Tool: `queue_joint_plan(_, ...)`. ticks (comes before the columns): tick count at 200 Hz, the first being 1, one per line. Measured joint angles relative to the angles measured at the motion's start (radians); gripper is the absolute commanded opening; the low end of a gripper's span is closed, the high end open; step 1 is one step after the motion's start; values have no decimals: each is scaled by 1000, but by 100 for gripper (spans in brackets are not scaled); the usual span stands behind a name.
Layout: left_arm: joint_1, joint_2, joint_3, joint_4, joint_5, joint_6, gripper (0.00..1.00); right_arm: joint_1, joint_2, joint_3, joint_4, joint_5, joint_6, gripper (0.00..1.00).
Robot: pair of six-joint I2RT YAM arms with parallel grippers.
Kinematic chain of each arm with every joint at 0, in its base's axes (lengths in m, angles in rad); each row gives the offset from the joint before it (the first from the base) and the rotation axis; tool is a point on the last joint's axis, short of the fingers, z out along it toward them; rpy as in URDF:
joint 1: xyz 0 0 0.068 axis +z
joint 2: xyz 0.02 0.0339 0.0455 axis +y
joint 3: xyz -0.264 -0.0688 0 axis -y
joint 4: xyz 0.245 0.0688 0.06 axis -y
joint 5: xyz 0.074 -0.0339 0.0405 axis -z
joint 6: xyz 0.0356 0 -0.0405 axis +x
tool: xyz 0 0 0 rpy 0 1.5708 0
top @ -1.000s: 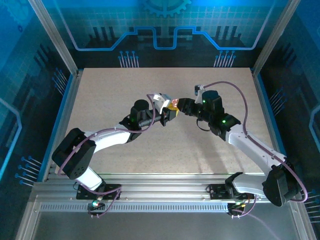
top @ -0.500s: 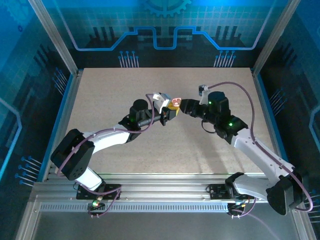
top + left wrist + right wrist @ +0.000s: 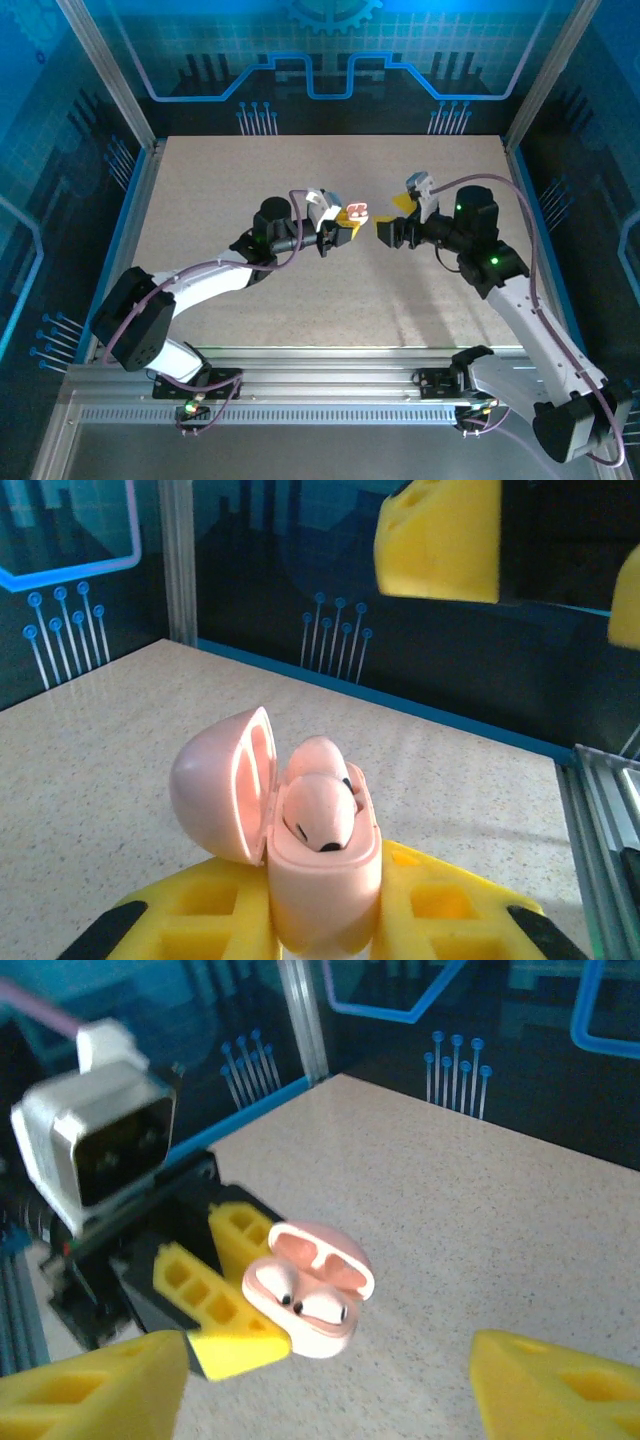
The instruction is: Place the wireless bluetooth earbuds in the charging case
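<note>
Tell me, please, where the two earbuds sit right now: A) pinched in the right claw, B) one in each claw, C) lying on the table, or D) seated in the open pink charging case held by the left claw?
D: both earbuds sit in the wells of the open charging case, which the left claw grips, while the right claw stands open and empty.

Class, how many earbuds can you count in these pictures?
2. The front earbud sits in the open pink charging case; the rear earbud sits just behind it in the same case.
</note>
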Motion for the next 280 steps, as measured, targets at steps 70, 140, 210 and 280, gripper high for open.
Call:
queue_joint_plan(70, 0, -34, 47, -81, 121, 82, 22, -135, 17, 16, -128, -265, -305, 85)
queue_joint_plan(140, 0, -53, 61, -109, 188, 105, 22, -118, 56, 20, -212, -322, -507, 80)
queue_joint_plan(210, 0, -52, 66, -108, 206, 105, 22, -55, 170, 105, -255, -349, -587, 75)
queue_joint_plan(280, 0, -53, 66, -106, 213, 105, 22, -23, 241, 177, -295, -402, -690, 61)
